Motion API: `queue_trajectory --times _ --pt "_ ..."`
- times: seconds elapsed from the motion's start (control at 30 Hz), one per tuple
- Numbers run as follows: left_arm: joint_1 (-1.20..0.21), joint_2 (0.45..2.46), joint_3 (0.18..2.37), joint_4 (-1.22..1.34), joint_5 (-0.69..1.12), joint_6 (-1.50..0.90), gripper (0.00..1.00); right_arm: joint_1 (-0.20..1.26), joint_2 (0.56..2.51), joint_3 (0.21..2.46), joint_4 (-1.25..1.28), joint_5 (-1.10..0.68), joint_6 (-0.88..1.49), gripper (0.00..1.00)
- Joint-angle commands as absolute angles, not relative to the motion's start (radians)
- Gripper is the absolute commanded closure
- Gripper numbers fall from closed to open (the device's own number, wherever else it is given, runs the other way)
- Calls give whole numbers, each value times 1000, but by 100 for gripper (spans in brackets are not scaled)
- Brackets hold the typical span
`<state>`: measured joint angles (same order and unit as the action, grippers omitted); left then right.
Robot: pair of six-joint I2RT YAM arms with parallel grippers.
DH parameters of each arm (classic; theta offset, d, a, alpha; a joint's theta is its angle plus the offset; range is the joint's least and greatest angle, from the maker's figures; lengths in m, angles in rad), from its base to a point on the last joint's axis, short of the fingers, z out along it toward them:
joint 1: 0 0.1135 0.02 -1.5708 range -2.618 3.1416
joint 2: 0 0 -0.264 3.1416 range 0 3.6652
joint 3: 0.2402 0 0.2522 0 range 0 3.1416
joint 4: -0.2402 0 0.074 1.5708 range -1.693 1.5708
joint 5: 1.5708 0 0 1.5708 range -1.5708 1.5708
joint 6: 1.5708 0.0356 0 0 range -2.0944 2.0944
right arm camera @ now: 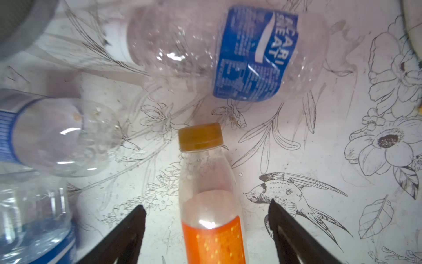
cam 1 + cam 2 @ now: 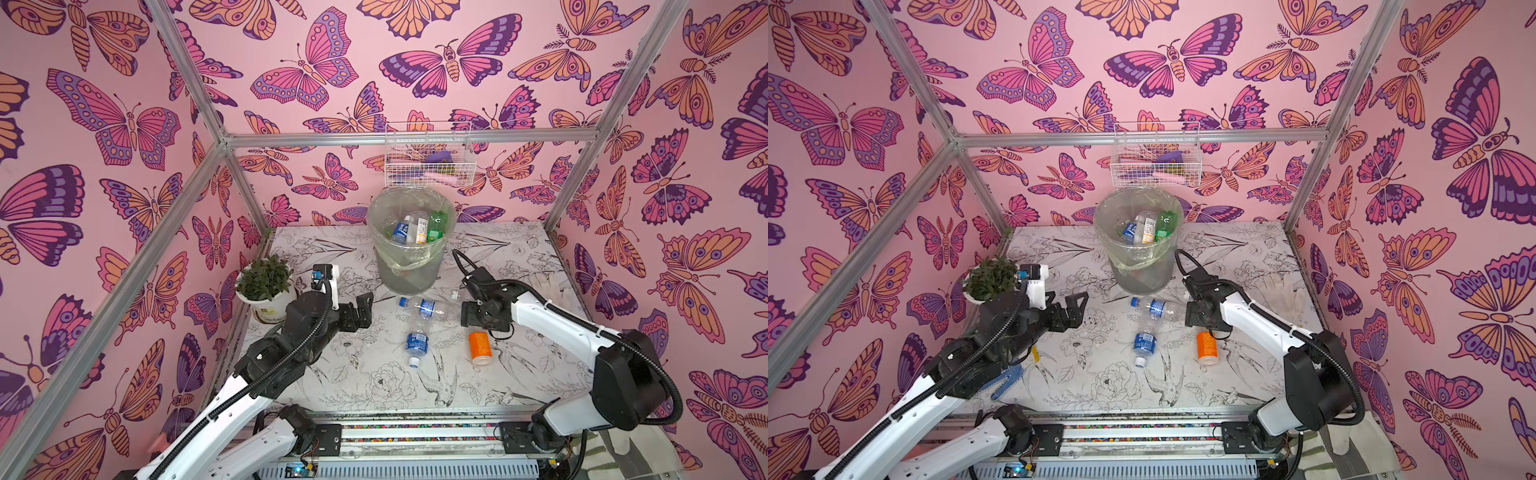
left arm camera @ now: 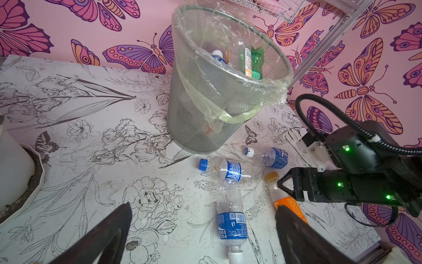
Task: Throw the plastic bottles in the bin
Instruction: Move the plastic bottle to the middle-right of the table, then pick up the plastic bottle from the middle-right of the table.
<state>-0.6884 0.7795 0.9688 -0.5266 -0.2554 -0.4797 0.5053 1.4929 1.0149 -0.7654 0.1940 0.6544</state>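
1. Because your right gripper [image 1: 206, 205] stands wide open astride the orange-label bottle [image 1: 209, 173], gripping nothing, it looks lined up for a pick; the pads seem clear of the plastic, though that view is tight.
2. Your left gripper [image 3: 203, 205] is open and empty too, a blue-label bottle [image 3: 231, 219] lying just ahead of its jaws.
3. The bin [image 2: 409, 272] stands beyond both grippers, several bottles [image 2: 419, 226] already inside.

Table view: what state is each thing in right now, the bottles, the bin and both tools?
Bin, upright, bag-lined, bottles inside.
Orange bottle, lying down, capped, not gripped.
Blue-capped bottle, lying down.
Nearest bottle, lying down.
Third blue-label bottle, lying down, capped.
Left tool, open, empty.
Right tool, open, straddling the orange bottle.
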Motion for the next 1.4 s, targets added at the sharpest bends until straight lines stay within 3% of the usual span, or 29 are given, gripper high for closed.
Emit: queue_trajectory --times 0.0,0.23,0.63,0.77,0.9,1.0,1.37 --pt "-692 764 950 -552 -267 -479 0 496 1472 970 -754 152 618 13" --pt "-692 758 938 -557 -266 -492 0 496 1463 866 -680 103 615 14" --pt "-693 757 930 -560 -264 -501 0 496 1502 846 -647 87 603 24" --pt "-693 759 927 -560 -267 -503 0 495 1502 841 -652 85 599 47" --pt "-692 758 928 -561 -268 -497 0 496 1498 832 -659 93 600 78" --pt "-692 754 928 -563 -271 -495 0 497 1486 831 -669 88 600 93" --pt "-693 756 933 -563 -274 -493 0 499 1363 878 -734 89 589 100"
